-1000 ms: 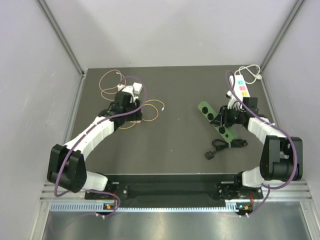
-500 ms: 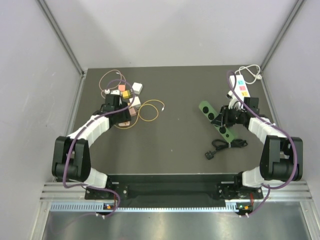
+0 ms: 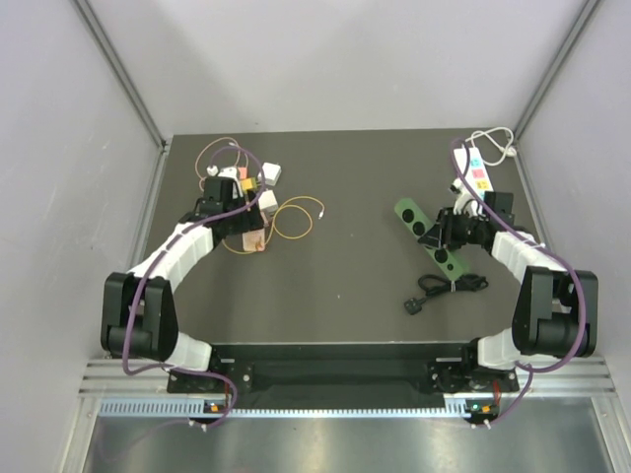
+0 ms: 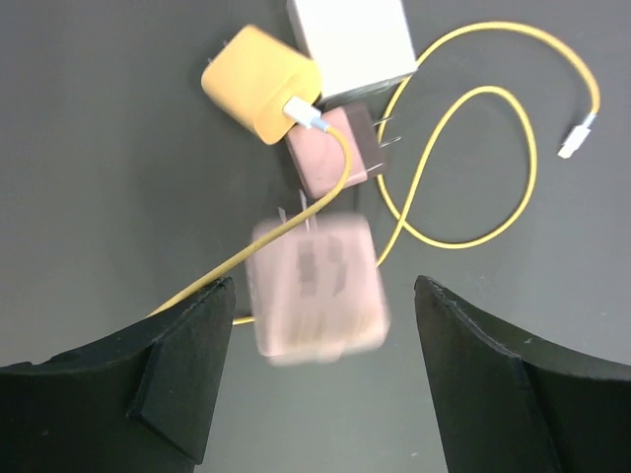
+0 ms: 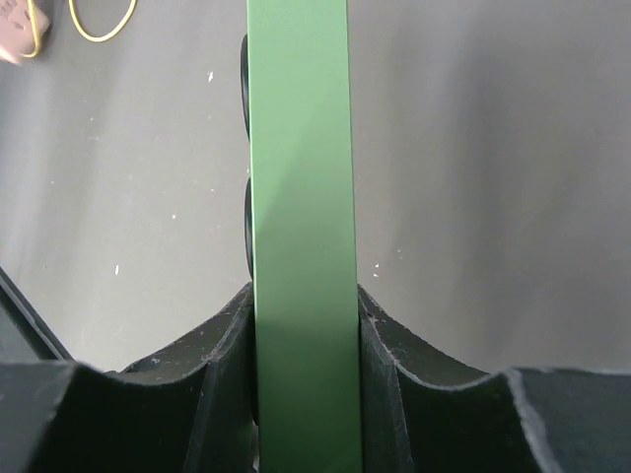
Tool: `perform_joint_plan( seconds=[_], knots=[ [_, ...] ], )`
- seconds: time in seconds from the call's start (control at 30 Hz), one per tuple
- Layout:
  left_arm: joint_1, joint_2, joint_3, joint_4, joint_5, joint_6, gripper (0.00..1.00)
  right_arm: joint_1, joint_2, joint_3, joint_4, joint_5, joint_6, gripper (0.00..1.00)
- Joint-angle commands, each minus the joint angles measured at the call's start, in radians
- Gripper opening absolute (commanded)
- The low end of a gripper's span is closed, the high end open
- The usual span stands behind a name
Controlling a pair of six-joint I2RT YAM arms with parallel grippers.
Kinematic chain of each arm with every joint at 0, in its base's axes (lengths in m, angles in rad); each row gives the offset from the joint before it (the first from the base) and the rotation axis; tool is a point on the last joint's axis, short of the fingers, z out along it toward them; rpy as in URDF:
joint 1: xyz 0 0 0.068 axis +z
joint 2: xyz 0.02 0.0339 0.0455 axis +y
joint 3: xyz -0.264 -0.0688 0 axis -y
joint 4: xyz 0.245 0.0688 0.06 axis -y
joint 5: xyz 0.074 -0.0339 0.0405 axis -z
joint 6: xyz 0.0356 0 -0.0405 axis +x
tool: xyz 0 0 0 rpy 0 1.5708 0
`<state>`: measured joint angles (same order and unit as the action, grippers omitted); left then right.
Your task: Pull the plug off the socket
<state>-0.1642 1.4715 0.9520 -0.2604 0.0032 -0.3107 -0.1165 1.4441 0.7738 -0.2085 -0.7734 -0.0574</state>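
The socket is a long green strip (image 3: 426, 236) lying slantwise at the right of the table; in the right wrist view the green strip (image 5: 301, 197) runs straight up between my fingers. My right gripper (image 5: 304, 296) is shut on its broad faces. A pink plug (image 4: 315, 286) with two prongs shows blurred between the fingers of my left gripper (image 4: 322, 284), touching neither finger. That gripper is open. From above, the pink plug (image 3: 251, 239) lies by a yellow cable, just right of my left gripper (image 3: 219, 197).
Beside the pink plug are a yellow adapter (image 4: 258, 84), a white adapter (image 4: 350, 44), a smaller pink adapter (image 4: 330, 153) and a looped yellow cable (image 4: 493, 168). A black plug with coiled cord (image 3: 444, 288) lies near the green strip. A white power strip (image 3: 477, 168) sits back right.
My left jaws have spread and the pink plug has come free of them, now blurred near the yellow cable. The left arm has drawn back leftward. The right arm holds still.
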Motion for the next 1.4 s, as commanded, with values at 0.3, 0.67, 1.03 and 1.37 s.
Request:
perform_joint_plan(
  seconds=[0.3, 0.67, 1.03, 1.37],
  knots=[
    [0.008, -0.151, 0.05, 0.012, 0.113, 0.025, 0.79, -0.064, -0.025, 0.042, 0.043, -0.064, -0.022, 0.0],
    [0.008, -0.499, -0.071, 0.033, 0.251, 0.005, 0.81, -0.058, 0.166, 0.257, 0.081, -0.052, 0.189, 0.0],
    [0.008, -0.717, -0.182, -0.037, 0.265, 0.065, 0.83, -0.003, 0.515, 0.579, 0.225, 0.128, 0.357, 0.0],
    [0.006, -0.786, -0.228, -0.048, 0.294, 0.082, 0.83, 0.031, 0.624, 0.686, 0.212, 0.227, 0.317, 0.25]
  ],
)
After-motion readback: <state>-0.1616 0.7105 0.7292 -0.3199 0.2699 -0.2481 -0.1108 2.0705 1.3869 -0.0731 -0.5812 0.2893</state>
